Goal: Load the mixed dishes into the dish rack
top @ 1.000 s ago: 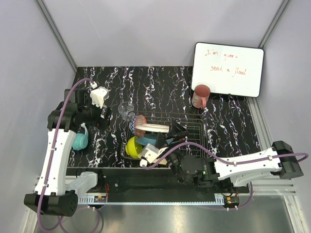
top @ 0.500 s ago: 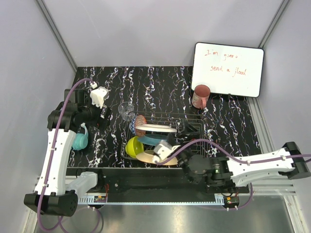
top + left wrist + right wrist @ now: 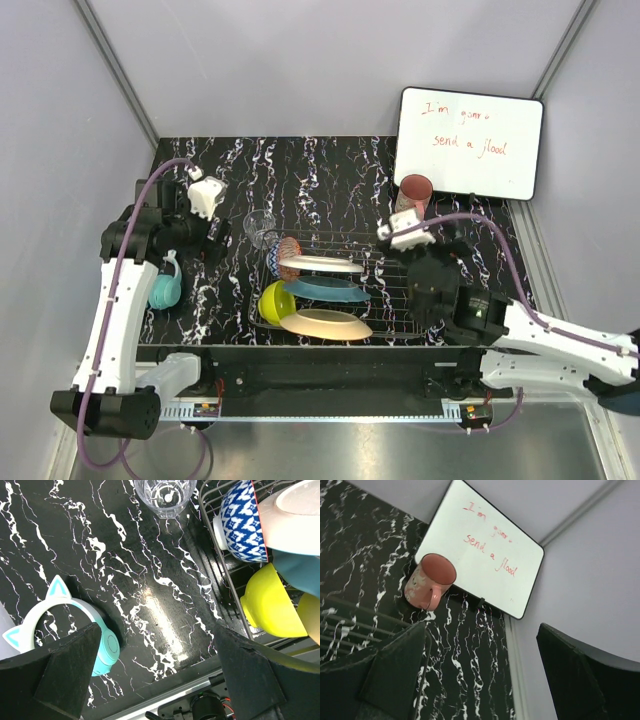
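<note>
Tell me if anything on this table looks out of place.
Yes: teal cat-ear headphones lie left of the rack, and they are no dish. The glass and cup stand upright outside it; nothing looks spilled or broken.

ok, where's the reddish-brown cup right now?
Top view, right rear of the table: the reddish-brown cup stands upright just in front of the white board's lower-left corner, outside the dish rack and beyond its far right corner.

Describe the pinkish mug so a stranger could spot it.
Find the white board with red writing at the far right. Before its lower left corner stands the reddish-pink speckled mug, outside the silver wire rack. Unlike the clear glass, it is opaque with a handle.
</note>
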`<action>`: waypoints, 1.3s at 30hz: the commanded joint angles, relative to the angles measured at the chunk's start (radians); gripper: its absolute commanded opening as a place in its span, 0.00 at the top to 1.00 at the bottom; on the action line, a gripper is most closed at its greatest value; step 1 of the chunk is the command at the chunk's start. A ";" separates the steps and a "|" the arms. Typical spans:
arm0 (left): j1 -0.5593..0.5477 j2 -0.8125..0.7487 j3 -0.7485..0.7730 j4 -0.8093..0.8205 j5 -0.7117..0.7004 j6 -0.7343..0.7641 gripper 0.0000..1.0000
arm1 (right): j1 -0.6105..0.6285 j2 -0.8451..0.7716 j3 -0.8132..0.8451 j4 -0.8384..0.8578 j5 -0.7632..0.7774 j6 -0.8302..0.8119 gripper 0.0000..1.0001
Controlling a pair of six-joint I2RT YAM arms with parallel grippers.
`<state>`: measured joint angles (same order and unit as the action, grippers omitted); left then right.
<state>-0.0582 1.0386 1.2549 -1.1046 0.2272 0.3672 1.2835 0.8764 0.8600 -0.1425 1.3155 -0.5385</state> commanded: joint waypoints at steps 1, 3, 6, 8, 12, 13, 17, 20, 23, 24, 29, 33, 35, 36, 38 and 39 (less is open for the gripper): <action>0.000 0.027 0.058 0.042 0.014 -0.017 0.01 | -0.201 -0.005 0.149 -0.032 -0.140 0.303 0.00; 0.000 0.034 0.069 0.043 0.018 -0.019 0.01 | -0.368 0.099 0.271 -0.295 -0.372 0.548 0.00; 0.000 0.037 0.074 0.045 0.018 -0.020 0.01 | -0.744 0.303 0.546 -0.549 -0.766 0.781 0.00; 0.000 0.032 0.074 0.045 0.015 -0.017 0.01 | -0.829 0.435 0.602 -0.580 -0.817 0.820 0.00; 0.000 0.028 0.066 0.049 -0.006 -0.007 0.01 | -0.967 0.558 0.715 -0.574 -1.114 0.964 0.00; 0.000 0.031 0.064 0.052 -0.009 -0.008 0.01 | -1.015 0.594 0.720 -0.560 -1.224 1.003 0.00; 0.003 0.043 0.064 0.055 -0.002 -0.025 0.01 | -1.133 0.713 0.741 -0.537 -1.261 1.057 0.42; 0.011 0.041 0.067 0.060 0.009 -0.028 0.01 | -1.132 0.802 0.812 -0.618 -1.155 1.026 0.38; 0.014 0.038 0.061 0.069 0.011 -0.021 0.01 | -1.133 0.855 0.841 -0.654 -1.131 1.000 0.35; 0.015 0.041 0.060 0.071 0.015 -0.020 0.01 | -1.133 0.868 0.844 -0.660 -1.128 0.993 0.34; 0.015 0.046 0.061 0.072 0.021 -0.027 0.01 | -1.133 0.929 0.832 -0.664 -1.105 0.991 0.35; 0.015 0.022 0.064 0.072 0.018 -0.025 0.01 | -1.133 0.977 0.846 -0.677 -1.041 0.977 0.36; 0.015 0.012 0.063 0.072 0.015 -0.020 0.01 | -1.133 0.996 0.847 -0.680 -1.027 0.976 0.36; 0.015 0.002 0.063 0.072 0.011 -0.016 0.01 | -1.133 1.004 0.849 -0.678 -1.024 0.976 0.36; 0.015 -0.012 0.060 0.072 0.004 -0.014 0.01 | -1.132 1.030 0.852 -0.678 -1.016 0.977 0.36; 0.015 -0.017 0.060 0.069 0.004 -0.014 0.01 | -1.133 1.049 0.856 -0.678 -1.015 0.977 0.37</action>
<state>-0.0475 1.0725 1.2896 -1.0767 0.2306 0.3477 0.1486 1.8915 1.6661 -0.8124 0.2493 0.4480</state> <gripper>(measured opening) 0.987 0.641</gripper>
